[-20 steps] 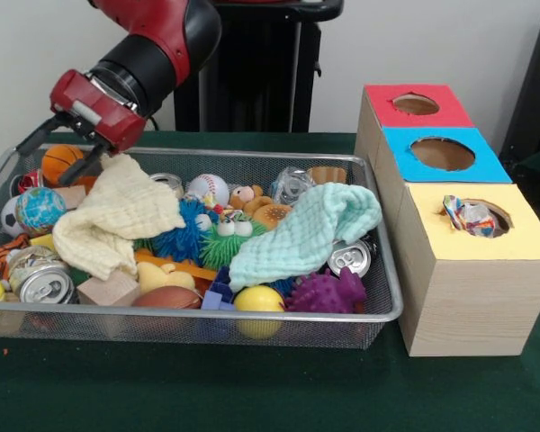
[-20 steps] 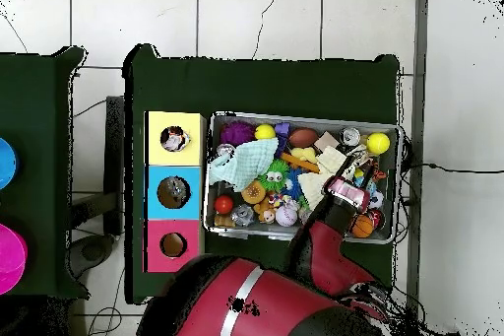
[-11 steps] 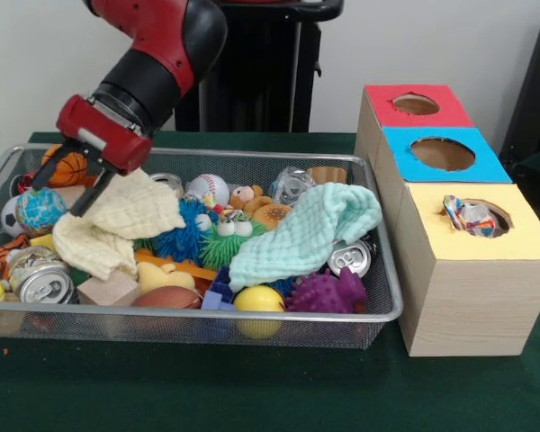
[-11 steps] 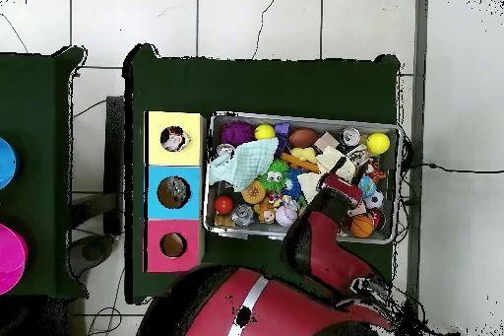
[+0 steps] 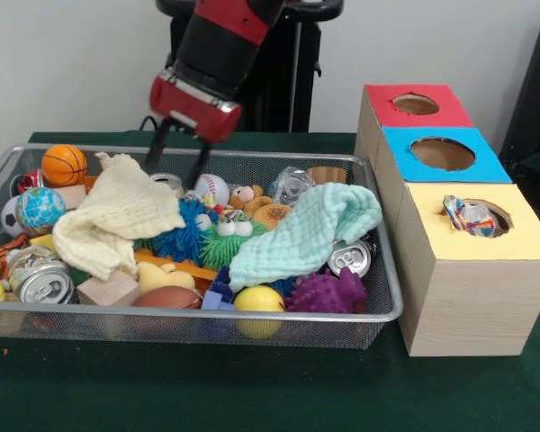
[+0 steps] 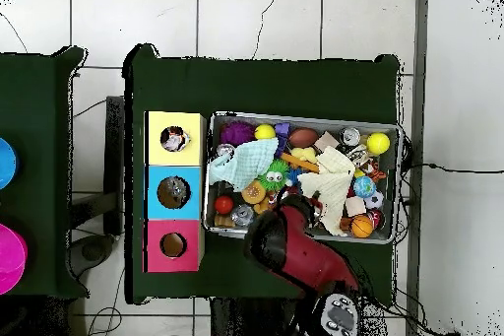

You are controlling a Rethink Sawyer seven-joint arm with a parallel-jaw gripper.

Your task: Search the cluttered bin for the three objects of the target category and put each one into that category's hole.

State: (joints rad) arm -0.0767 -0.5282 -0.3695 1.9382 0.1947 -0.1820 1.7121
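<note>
Front and overhead views of a wire basket point(image 5: 389, 310) full of toys on a green counter point(image 5: 252, 396), beside a row of three boxes with round holes. The gripper point(image 5: 175, 167) hangs over the far rim of the basket, its two dark fingers point(image 5: 153, 148) spread apart and holding nothing; their tips stand just above a silver can point(image 5: 167, 182) and beside a baseball point(image 5: 211, 188).

A cream cloth point(image 5: 115, 216) lies over the left part of the pile, and a mint cloth point(image 5: 308, 229) is draped over the right part. Around them lie a small basketball point(image 5: 64, 164), a globe ball point(image 5: 40, 209), a second can point(image 5: 43, 284) at the near left, a third can point(image 5: 349, 257) half under the mint cloth, a yellow ball point(image 5: 258, 300) against the near wall, and a purple spiky ball point(image 5: 328, 292) beside it. A blue spiky ball point(image 5: 182, 236) and a green spiky toy point(image 5: 227, 243) sit between the two cloths.

The yellow box point(image 5: 472, 270) stands nearest the camera, with a crumpled wrapper point(image 5: 469, 216) in its hole. The blue box point(image 5: 441, 153) and the red box point(image 5: 416, 104) follow behind it. In the overhead view the red arm point(image 6: 300, 248) reaches in over the basket's edge.
</note>
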